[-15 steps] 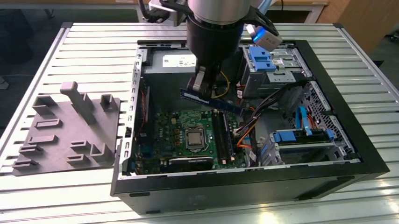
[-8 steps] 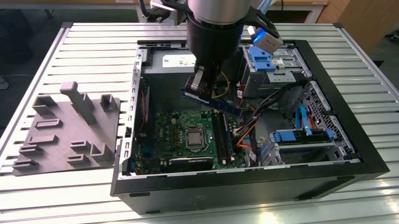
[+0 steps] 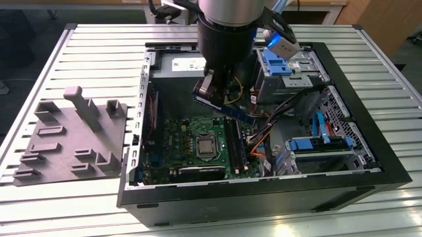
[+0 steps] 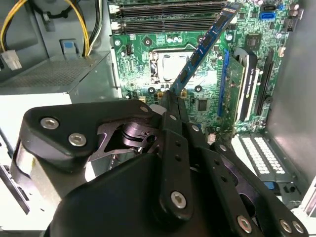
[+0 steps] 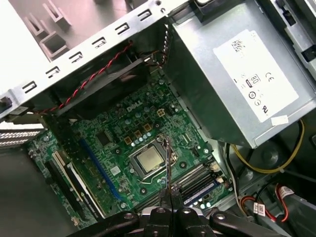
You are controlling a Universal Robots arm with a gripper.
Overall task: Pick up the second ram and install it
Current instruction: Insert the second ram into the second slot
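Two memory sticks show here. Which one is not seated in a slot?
The second ram, held by the gripper and tilted above the motherboard; the other stick lies seated in a slot.

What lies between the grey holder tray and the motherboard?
The computer case's metal side wall, in the exterior view: the grey holder tray lies outside it, the motherboard inside.

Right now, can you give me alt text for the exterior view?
The claw holds the ram tilted over the motherboard inside an open PC case. A grey tray lies on the table at the exterior view's left.
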